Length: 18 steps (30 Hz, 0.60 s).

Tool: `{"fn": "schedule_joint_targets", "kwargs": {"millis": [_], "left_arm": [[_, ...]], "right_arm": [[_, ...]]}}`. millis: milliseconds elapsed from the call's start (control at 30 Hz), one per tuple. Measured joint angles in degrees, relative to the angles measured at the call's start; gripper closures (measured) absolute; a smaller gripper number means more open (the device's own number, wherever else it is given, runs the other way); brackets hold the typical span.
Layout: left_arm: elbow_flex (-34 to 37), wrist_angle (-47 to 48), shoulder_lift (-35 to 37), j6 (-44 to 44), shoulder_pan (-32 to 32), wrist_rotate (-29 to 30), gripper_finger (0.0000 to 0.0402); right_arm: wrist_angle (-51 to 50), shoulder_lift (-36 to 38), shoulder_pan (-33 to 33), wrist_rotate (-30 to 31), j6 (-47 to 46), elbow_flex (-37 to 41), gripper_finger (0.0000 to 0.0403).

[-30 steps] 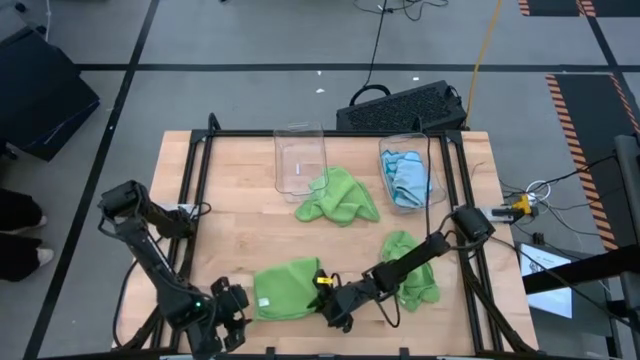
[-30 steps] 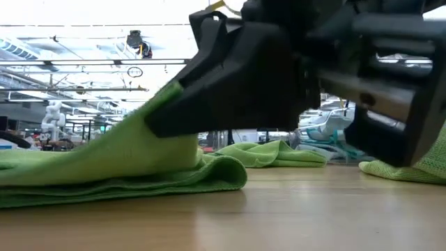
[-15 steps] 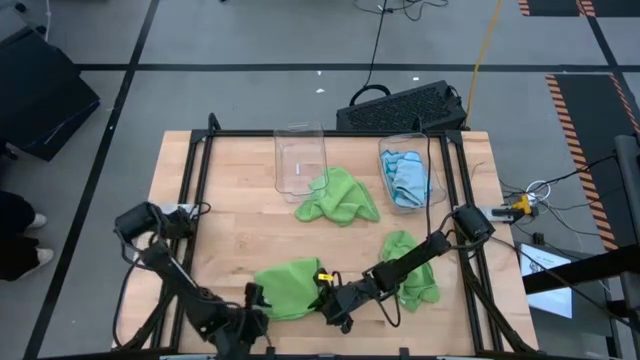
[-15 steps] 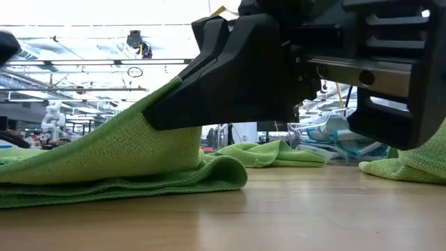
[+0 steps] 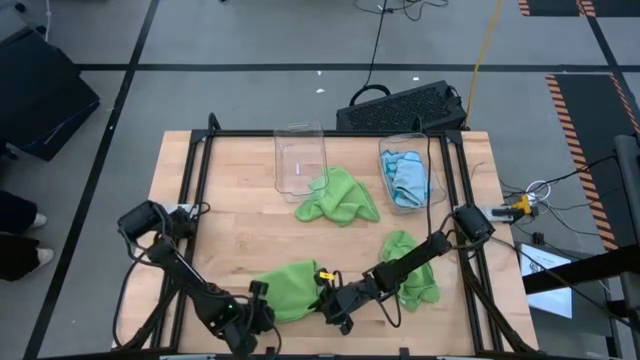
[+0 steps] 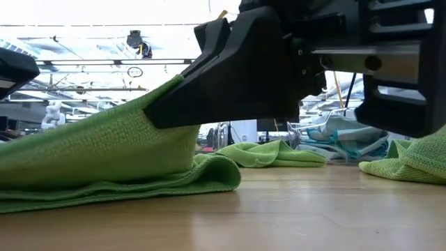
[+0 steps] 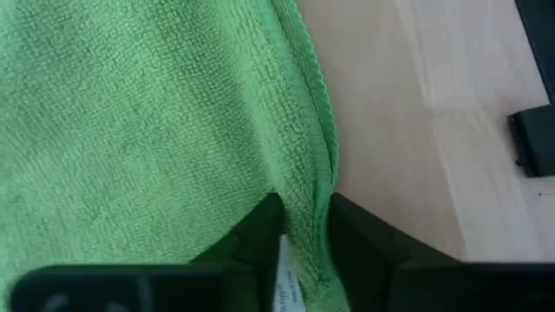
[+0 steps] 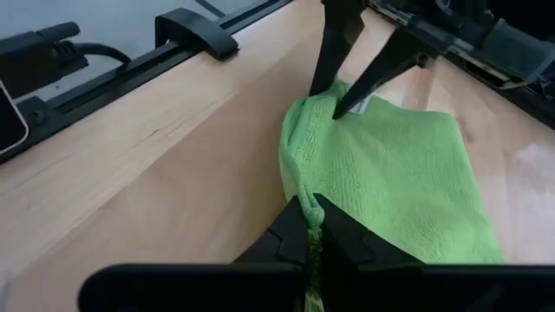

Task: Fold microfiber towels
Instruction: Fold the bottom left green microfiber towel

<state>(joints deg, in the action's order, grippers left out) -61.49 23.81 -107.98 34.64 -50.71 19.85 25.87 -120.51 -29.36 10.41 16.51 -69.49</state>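
Note:
A lime green towel (image 5: 288, 285) lies near the table's near edge, between my two grippers. My left gripper (image 5: 262, 300) is at its left side, closing on a corner that bears a white label (image 8: 361, 106). My right gripper (image 5: 325, 290) is at its right side, shut on the towel's edge. In the low view the towel (image 6: 104, 146) slopes up to the right gripper's dark finger (image 6: 230, 77), and its lower fold (image 6: 209, 174) rests on the wood. Two more green towels (image 5: 340, 195) (image 5: 410, 265) lie crumpled farther back. My left gripper is closing on the towel's hemmed edge (image 7: 314, 204) between its two fingers, beside the white label at the corner. The fingers (image 8: 334, 52) slant down onto it from above. The cloth around the corner lies on the table. My right gripper pinches the towel's right edge (image 8: 305, 195) between its two fingers, coming from the table's right side and slanting down. That edge is raised off the wood. The cloth runs down from the fingers to the table, and a lower layer lies flat under it.
An empty clear bin (image 5: 300, 160) and a clear bin with light blue towels (image 5: 405, 178) stand at the back. A black frame rail (image 5: 190, 190) runs along the table's sides. Bare wood (image 5: 230, 220) lies left of the middle.
My left gripper has moved down and toward the table's right along the near edge, rolling as it went, and now stands at the towel's left corner. The towel's upper layer runs straighter from that side up to the right gripper.

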Motion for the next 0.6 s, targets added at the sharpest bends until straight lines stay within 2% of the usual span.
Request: {"fn": "schedule_joint_targets", "kwargs": {"millis": [167,200,600], "left_arm": [[0.0,0.9,0.9,0.1,0.6,-0.9,0.0383],[0.0,1.0,1.4,0.5,0.8,-1.2,0.0389],[0.1,7.6,12.1,5.1,3.0,0.8,0.0393]], "right_arm": [[-1.0,1.0,0.0,0.1,-3.9,0.0,0.0399],[-1.5,1.5,0.0,0.1,-4.6,0.0,0.0399],[-9.0,9.6,4.4,-0.1,-10.9,0.0,0.0399]]}}
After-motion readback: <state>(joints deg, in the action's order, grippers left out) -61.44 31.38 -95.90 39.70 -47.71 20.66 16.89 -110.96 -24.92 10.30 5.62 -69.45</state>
